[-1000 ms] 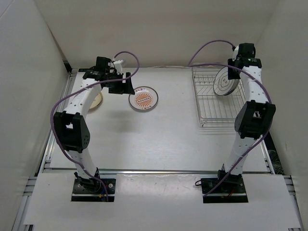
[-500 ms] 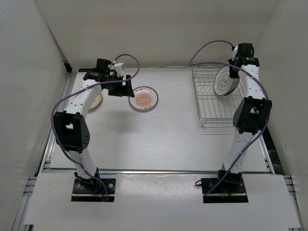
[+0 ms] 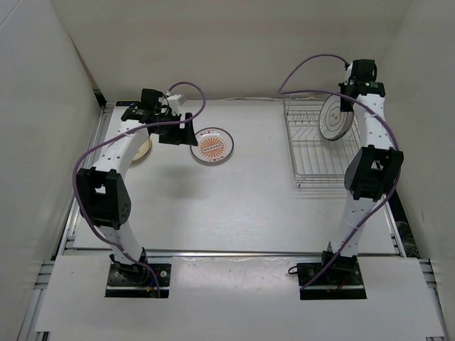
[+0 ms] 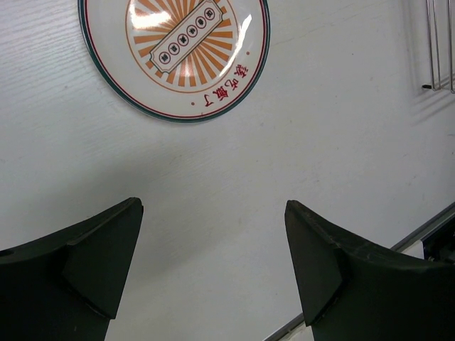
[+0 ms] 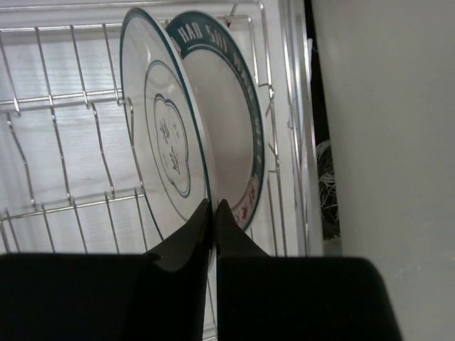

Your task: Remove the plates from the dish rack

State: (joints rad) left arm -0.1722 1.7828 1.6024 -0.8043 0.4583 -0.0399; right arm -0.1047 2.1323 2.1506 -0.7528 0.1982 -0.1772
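I have the right gripper [image 5: 212,207] pinching the front plate [image 5: 167,135], upright in the rack [image 5: 64,103] at the table's [image 3: 249,192] far right corner, left gripper [image 4: 213,270] spread by the orange plate [image 4: 178,50]; next, I reckon, lift straight up, clear of the second plate [image 5: 234,142].

sunburst plate [image 4: 174,50]: white, orange rays, red characters, dark green rim | cream plate [image 3: 146,148] at its 9 o'clock: pale yellow | front racked plate [image 5: 167,153]: white, teal rim and lobed outline | rear racked plate [image 5: 234,106]: teal band, white letters | dish rack [image 3: 313,153]: silver
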